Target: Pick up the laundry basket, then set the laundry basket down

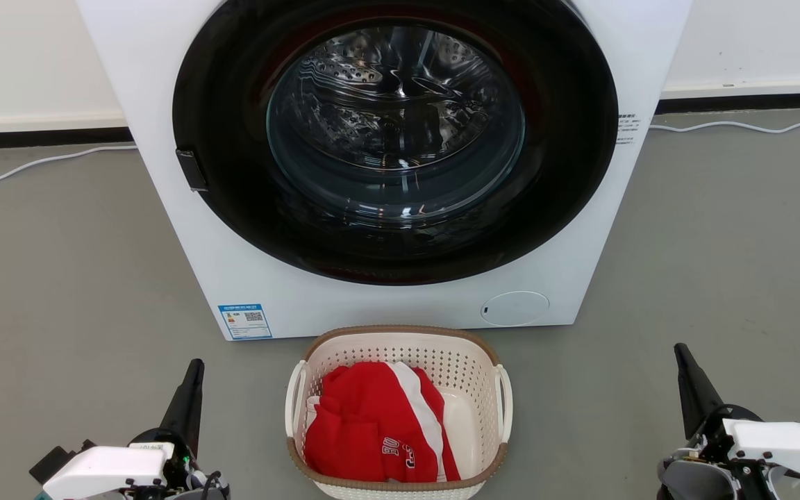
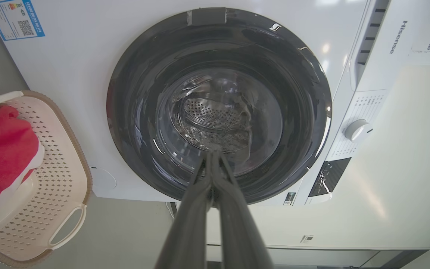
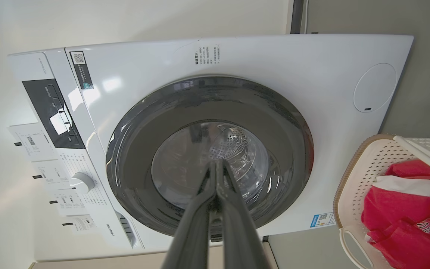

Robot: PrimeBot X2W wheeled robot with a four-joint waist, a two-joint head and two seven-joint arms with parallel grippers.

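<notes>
Your laundry basket (image 1: 400, 330) is sitting on the grey floor (image 1: 60, 278) right in front of the white front-loading washing machine (image 1: 372, 305), its far rim lying just below the machine's lower edge in the head view. A red garment (image 1: 365, 423) with a white stripe is filling most of the basket, with lettering showing toward the near rim and a patch of cream base showing on the right. The two white loop handles are standing out from the basket's left and right sides, and neither tool is touching them.

Your left tool (image 1: 195, 371) is pointing up the head view at the lower left, well apart from the basket. Its two dark fingers are pressing together along their length and gripping nothing. Your right tool (image 1: 683, 357) is mirroring it at the lower right, likewise closed tight, empty and well clear of the basket.

Both wrist views are looking along those closed fingers toward the machine's round dark door (image 1: 400, 139), where the steel drum is showing through the glass. The basket is lying at the outer edge of each wrist view. A blue label (image 1: 244, 321) is marking the machine's lower left corner, and a white cable (image 1: 25, 165) is trailing across the floor near the wall.
</notes>
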